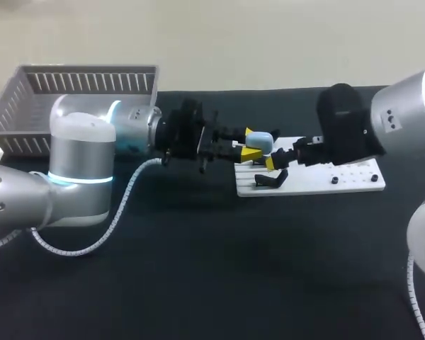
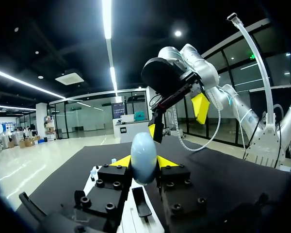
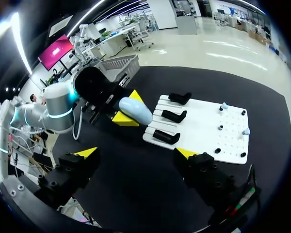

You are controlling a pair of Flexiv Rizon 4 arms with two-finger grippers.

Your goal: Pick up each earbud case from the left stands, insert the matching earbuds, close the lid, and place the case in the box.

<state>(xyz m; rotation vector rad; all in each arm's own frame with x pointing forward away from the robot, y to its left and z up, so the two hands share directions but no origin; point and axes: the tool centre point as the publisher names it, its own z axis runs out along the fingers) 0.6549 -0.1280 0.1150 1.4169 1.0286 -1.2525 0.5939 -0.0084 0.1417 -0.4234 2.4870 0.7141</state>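
**Black table: left pincer grips pale blue case, right pincer open beside it**

Black tabletop (image 1: 198,269) fills the scene, w/ a white stand board (image 1: 326,180) right of centre and a grey slatted box (image 1: 78,92) at the far left corner. Our left arm comes in level from the left. Its left pincer (image 1: 249,145) is closed on the earbud case (image 1: 262,140), one yellow tip on each side, holding it in the air over the board's left edge. Our right pincer (image 1: 280,160) hovers just beside it over the board, fingers spread wide, nothing btwn them.

Key relation: the case lies ahead of the right pincer, lifted off the board, near the right fingertips but not touching them. Its long axis seems to run out along the left fingers, so the free rounded end pokes past the yellow tips toward our right arm. The right arm is the only free one and is close to that free end, so we judge any work on the lid falls to it.

Case looks smooth, pale blue, egg-like and glossy. No seam or hinge shows; lid prob. shut, but we can't tell for sure. Three black stands (image 3: 170,115) sit in a row on the board. A couple of small pale bits (image 3: 224,105), poss. earbuds, stand among the pegs at the board's other end, well apart from the case.
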